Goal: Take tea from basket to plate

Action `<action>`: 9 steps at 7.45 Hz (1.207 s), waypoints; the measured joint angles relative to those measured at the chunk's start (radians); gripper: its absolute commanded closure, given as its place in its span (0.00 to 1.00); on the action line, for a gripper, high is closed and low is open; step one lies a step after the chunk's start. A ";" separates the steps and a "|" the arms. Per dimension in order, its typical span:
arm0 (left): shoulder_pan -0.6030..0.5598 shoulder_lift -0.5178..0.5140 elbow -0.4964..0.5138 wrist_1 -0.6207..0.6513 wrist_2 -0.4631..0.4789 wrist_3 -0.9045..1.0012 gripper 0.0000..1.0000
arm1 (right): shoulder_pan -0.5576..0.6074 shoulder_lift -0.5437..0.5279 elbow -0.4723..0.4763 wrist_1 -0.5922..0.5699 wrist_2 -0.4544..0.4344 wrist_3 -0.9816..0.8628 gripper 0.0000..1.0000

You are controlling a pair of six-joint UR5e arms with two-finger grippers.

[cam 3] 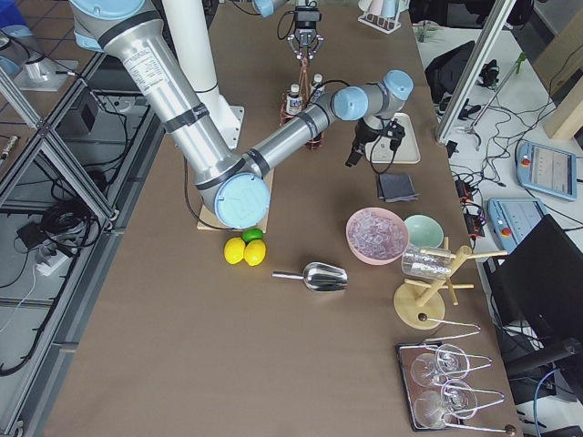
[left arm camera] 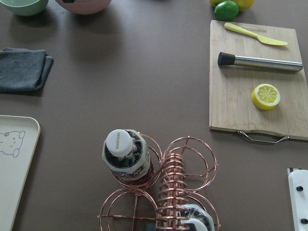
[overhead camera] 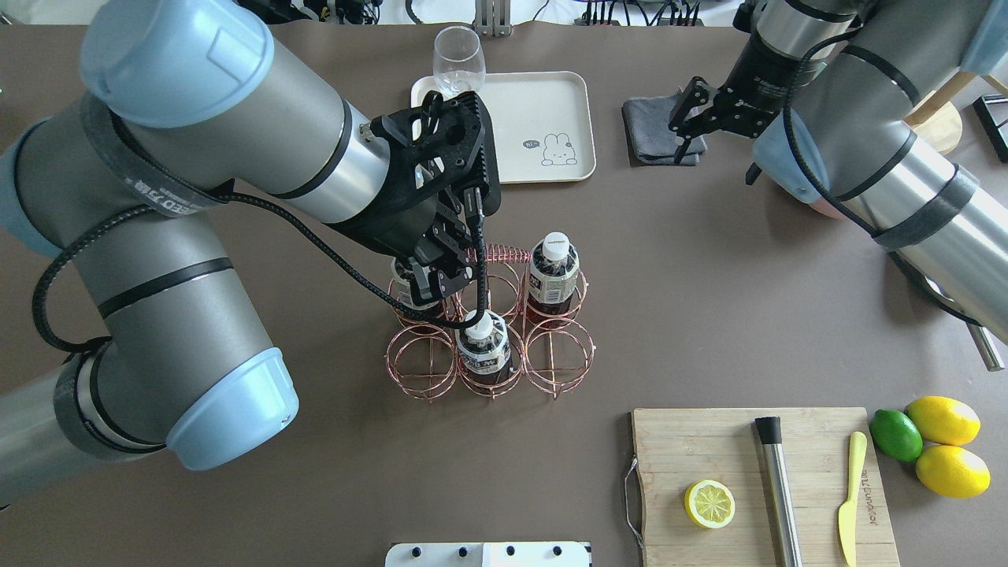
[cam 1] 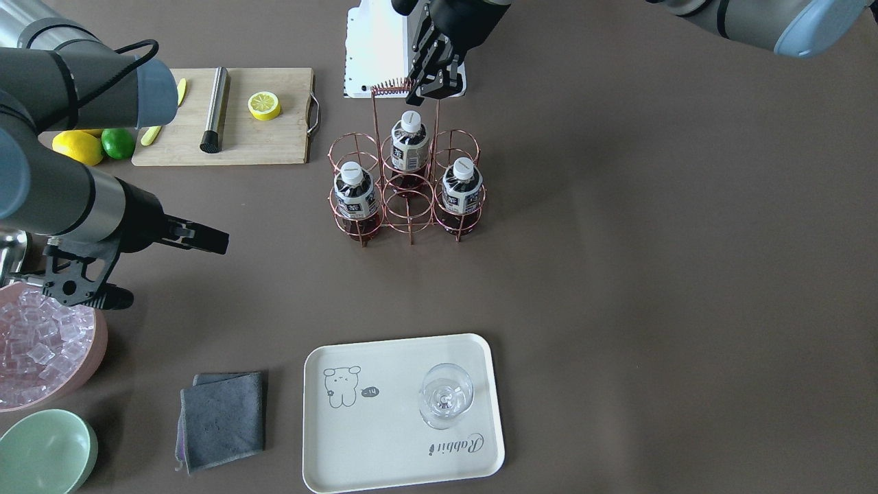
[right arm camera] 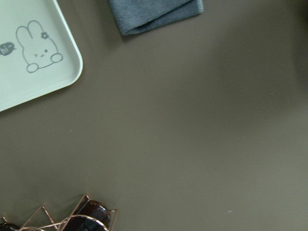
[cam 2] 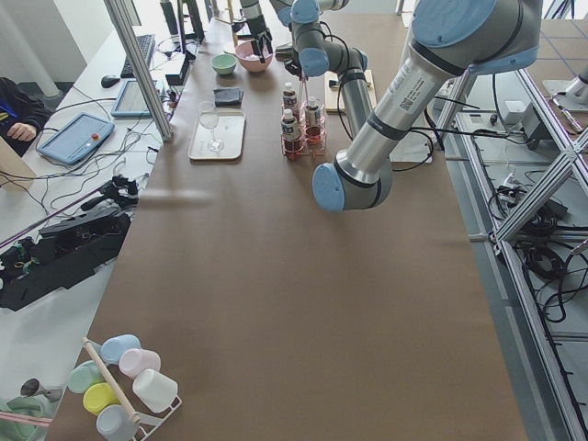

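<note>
Left gripper (cam 1: 426,86) hangs above the coiled handle of the basket (left arm camera: 172,192), jaws parted and holding nothing, clear of the bottles below. Right gripper (overhead camera: 682,138), its fingers likewise apart and empty, hangs near the grey cloth (cam 1: 223,418) and the pink bowl (cam 1: 41,357) of ice, well apart from the basket.

Basket: copper wire, round cells in two rows of three, standing near the table's middle. Three alike bottles of tea stand upright in it, white caps on; the near bottle (cam 1: 409,145) is in the middle cell of the row on the robot's side; the far-left bottle (cam 1: 461,186) and the far-right bottle (cam 1: 355,193) are in the end cells of the other row.

Plate (cam 1: 384,446): cream tray with a small animal drawing and "Rabbit" script, flat on the table on the operators' side, well apart from the basket; a wine glass (cam 1: 446,396) stands upright on it, toward the robot's left end; the tea is not yet on it.

Mint-green bowl (cam 1: 44,453): just beside the pink bowl, at the robot's right end of the table. Cutting board (cam 1: 274,140): on the robot's right, nearer the robot than the basket; it carries a lemon half (cam 1: 264,105), a metal muddler (cam 1: 215,110) and a yellow knife (overhead camera: 850,496); two lemons (overhead camera: 943,420) and a lime (overhead camera: 896,435) lie just beside it.
</note>
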 measured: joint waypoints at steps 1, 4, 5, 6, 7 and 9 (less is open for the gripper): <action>0.000 0.000 -0.001 0.000 0.000 0.000 1.00 | -0.038 0.048 -0.002 -0.002 0.002 0.078 0.01; -0.001 0.000 -0.001 0.000 0.001 0.000 1.00 | -0.085 0.126 -0.034 -0.004 0.094 0.149 0.01; -0.001 0.000 -0.001 0.000 0.001 0.000 1.00 | -0.112 0.150 -0.040 -0.001 0.109 0.196 0.02; -0.001 0.000 -0.001 0.000 0.001 0.000 1.00 | -0.147 0.172 -0.040 0.002 0.110 0.251 0.08; -0.001 0.000 -0.001 0.000 0.001 0.000 1.00 | -0.174 0.185 -0.038 0.005 0.108 0.284 0.17; -0.001 0.001 -0.002 0.000 0.000 0.000 1.00 | -0.207 0.189 -0.027 0.006 0.102 0.302 0.27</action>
